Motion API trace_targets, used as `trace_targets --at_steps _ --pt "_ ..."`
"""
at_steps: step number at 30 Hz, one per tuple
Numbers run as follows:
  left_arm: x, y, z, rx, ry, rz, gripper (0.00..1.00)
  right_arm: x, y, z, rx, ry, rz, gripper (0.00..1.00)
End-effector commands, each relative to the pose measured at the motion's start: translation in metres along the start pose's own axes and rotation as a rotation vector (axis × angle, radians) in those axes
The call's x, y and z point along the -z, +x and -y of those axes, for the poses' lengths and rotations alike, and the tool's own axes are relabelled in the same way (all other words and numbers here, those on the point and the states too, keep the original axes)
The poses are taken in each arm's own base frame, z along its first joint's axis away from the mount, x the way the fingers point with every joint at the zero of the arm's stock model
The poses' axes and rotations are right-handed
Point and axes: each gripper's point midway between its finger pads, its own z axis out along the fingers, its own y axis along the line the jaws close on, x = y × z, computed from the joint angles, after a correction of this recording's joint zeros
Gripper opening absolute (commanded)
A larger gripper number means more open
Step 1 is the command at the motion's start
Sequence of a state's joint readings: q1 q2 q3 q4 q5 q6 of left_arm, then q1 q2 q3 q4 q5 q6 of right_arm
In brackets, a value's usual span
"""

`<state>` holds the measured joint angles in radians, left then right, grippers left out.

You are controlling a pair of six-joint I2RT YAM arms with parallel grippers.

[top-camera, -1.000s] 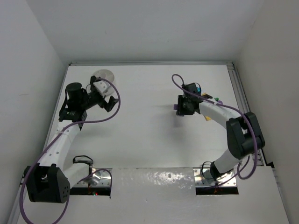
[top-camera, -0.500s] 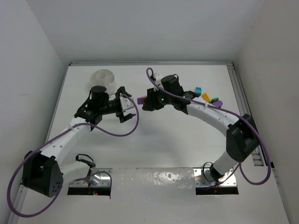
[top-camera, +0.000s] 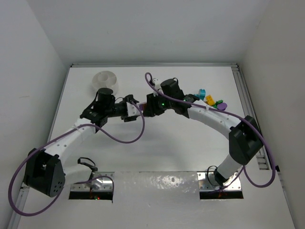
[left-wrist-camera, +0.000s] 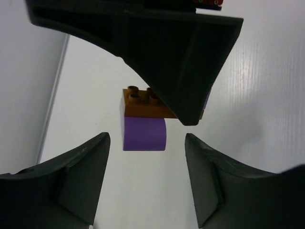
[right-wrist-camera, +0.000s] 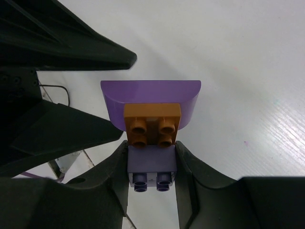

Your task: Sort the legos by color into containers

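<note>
My right gripper (right-wrist-camera: pixel 152 150) is shut on a dark purple brick (right-wrist-camera: pixel 152 164), the near end of a stack held above the table. An orange brick (right-wrist-camera: pixel 152 124) and a rounded purple brick (right-wrist-camera: pixel 150 95) follow outward. My left gripper (left-wrist-camera: pixel 147 138) faces it, open. The rounded purple brick (left-wrist-camera: pixel 144 133) reaches just between its fingertips, with a gap on each side, and the orange brick (left-wrist-camera: pixel 140 102) sits beyond. In the top view the two grippers (top-camera: pixel 132 109) (top-camera: pixel 145 106) meet mid-table. The white divided bowl (top-camera: pixel 105 79) stands at the back left.
Loose legos lie at the back right behind the right arm: teal (top-camera: pixel 201 92), yellow (top-camera: pixel 208 99), green (top-camera: pixel 219 102) and purple (top-camera: pixel 223 106). A metal rail (top-camera: pixel 245 100) runs along the table's right edge. White walls close in the table.
The right arm carried the stack leftward to mid-table. The left arm swung from the bowl to meet it, and its jaws have narrowed round the stack's purple end.
</note>
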<state>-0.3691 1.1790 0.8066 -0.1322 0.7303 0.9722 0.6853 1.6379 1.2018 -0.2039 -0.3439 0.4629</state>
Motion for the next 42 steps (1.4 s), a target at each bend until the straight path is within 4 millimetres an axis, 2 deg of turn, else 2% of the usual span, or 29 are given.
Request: trace_targets --at_steps 1,3,6,9,12,13,14,15,18,20,21,24,25,27,30,33,35,36,37,38,39,42 --pt "-0.004 -0.012 0.0 -0.049 0.043 0.033 0.57 0.008 -0.028 -0.017 0.054 -0.04 0.075 0.0" --pt "-0.005 -0.012 -0.001 -0.052 0.04 0.036 0.51 0.008 -0.028 -0.018 0.055 -0.045 0.073 0.0" --pt "-0.006 -0.019 -0.007 -0.036 0.016 0.049 0.36 0.007 -0.026 -0.019 0.062 -0.045 0.068 0.0" --pt "-0.006 -0.026 -0.009 -0.037 0.009 0.068 0.32 0.006 -0.022 -0.018 0.059 -0.041 0.065 0.0" --pt "-0.007 -0.028 -0.006 -0.037 0.012 0.073 0.19 0.005 -0.021 -0.015 0.057 -0.033 0.063 0.0" --pt "-0.007 -0.027 -0.006 -0.035 0.012 0.071 0.17 0.004 -0.019 -0.014 0.056 -0.033 0.06 0.0" --pt "-0.007 -0.027 -0.006 -0.035 0.011 0.071 0.12 0.004 -0.019 -0.014 0.054 -0.033 0.06 0.0" --pt "-0.008 -0.027 -0.005 -0.023 0.011 0.071 0.0 0.003 -0.018 -0.013 0.053 -0.032 0.058 0.0" --pt "-0.007 -0.022 -0.01 0.008 -0.022 0.04 0.0 0.005 -0.015 -0.01 0.035 -0.011 0.054 0.0" --pt "-0.004 -0.004 -0.017 0.038 -0.079 -0.05 0.0 0.007 -0.014 0.001 0.019 0.031 0.061 0.0" --pt "-0.001 0.016 -0.021 0.065 -0.117 -0.141 0.0 0.009 -0.014 0.006 0.001 0.045 0.068 0.0" --pt "0.007 0.053 -0.025 0.151 -0.172 -0.304 0.0 0.019 -0.026 0.022 -0.072 0.073 0.109 0.0" --pt "0.013 0.063 -0.029 0.184 -0.195 -0.332 0.0 0.022 -0.03 0.025 -0.092 0.07 0.125 0.0" --pt "0.019 0.071 -0.033 0.266 -0.224 -0.353 0.0 0.03 -0.04 0.045 -0.159 0.102 0.162 0.0" --pt "0.032 0.073 -0.051 0.354 -0.286 -0.348 0.0 0.039 -0.044 0.069 -0.195 0.161 0.187 0.0" --pt "0.036 0.075 -0.054 0.432 -0.304 -0.362 0.0 0.04 -0.044 0.072 -0.176 0.177 0.187 0.0" --pt "0.046 0.074 -0.069 0.516 -0.368 -0.368 0.0 0.038 -0.043 0.074 -0.177 0.18 0.182 0.0" --pt "0.05 0.082 -0.066 0.573 -0.357 -0.397 0.0 0.038 -0.041 0.074 -0.177 0.18 0.179 0.0" --pt "0.063 0.088 -0.073 0.627 -0.369 -0.428 0.0 0.037 -0.04 0.075 -0.176 0.18 0.18 0.0" --pt "0.069 0.083 -0.085 0.587 -0.38 -0.412 0.0 0.036 -0.038 0.074 -0.175 0.174 0.178 0.0" --pt "0.071 0.087 -0.073 0.586 -0.311 -0.448 0.0 0.034 -0.035 0.074 -0.178 0.166 0.173 0.0" --pt "0.077 0.069 -0.084 0.486 -0.334 -0.393 0.0 0.031 -0.04 0.065 -0.151 0.113 0.173 0.0"
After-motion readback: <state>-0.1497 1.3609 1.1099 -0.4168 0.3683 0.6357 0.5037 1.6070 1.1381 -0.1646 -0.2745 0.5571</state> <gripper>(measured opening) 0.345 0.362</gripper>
